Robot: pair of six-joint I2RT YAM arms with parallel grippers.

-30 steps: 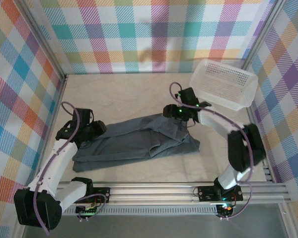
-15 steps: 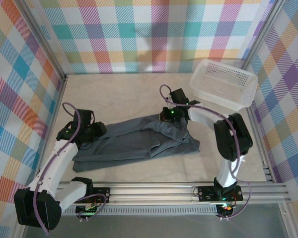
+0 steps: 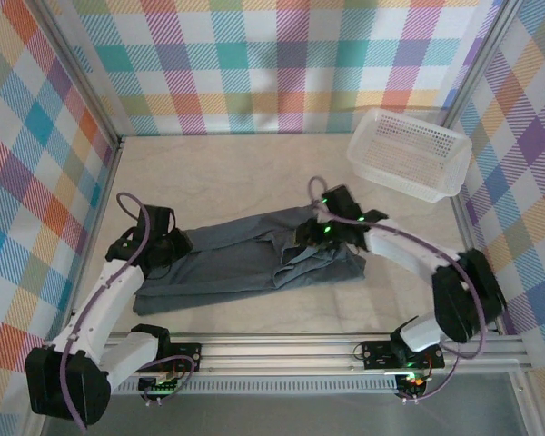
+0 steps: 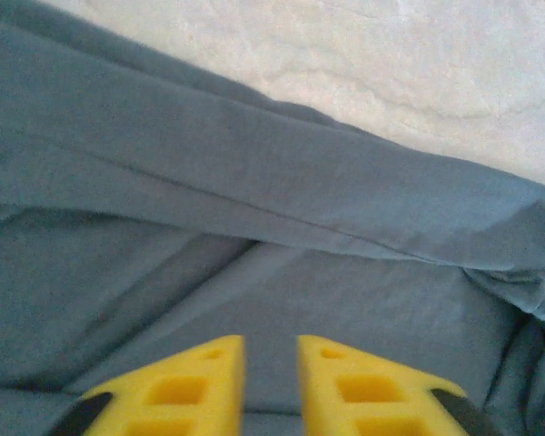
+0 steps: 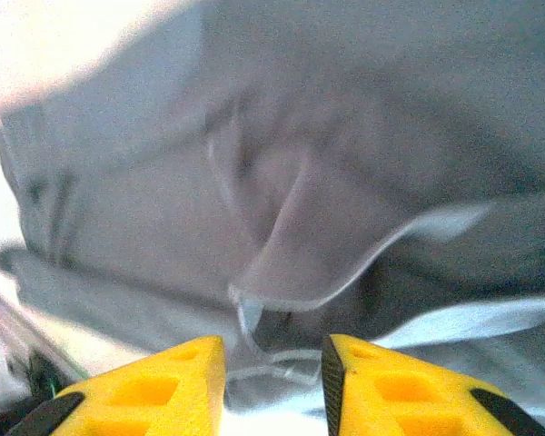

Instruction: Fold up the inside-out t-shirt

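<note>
Grey cloth lies under both my wrists. My left gripper [image 4: 271,354] hovers over the inside-out t-shirt [image 3: 236,263], its jaws a narrow slit apart with nothing between them. My right gripper [image 5: 272,354] stands wider apart above a loose, curled hem; blur hides whether it touches. The shirt lies bunched lengthwise across the near half of the table [image 3: 227,173]. A white mesh basket [image 3: 409,154] sits at the far right corner. Risk, as I judge it: closing here may pinch one layer only and drag the pile crooked.
</note>
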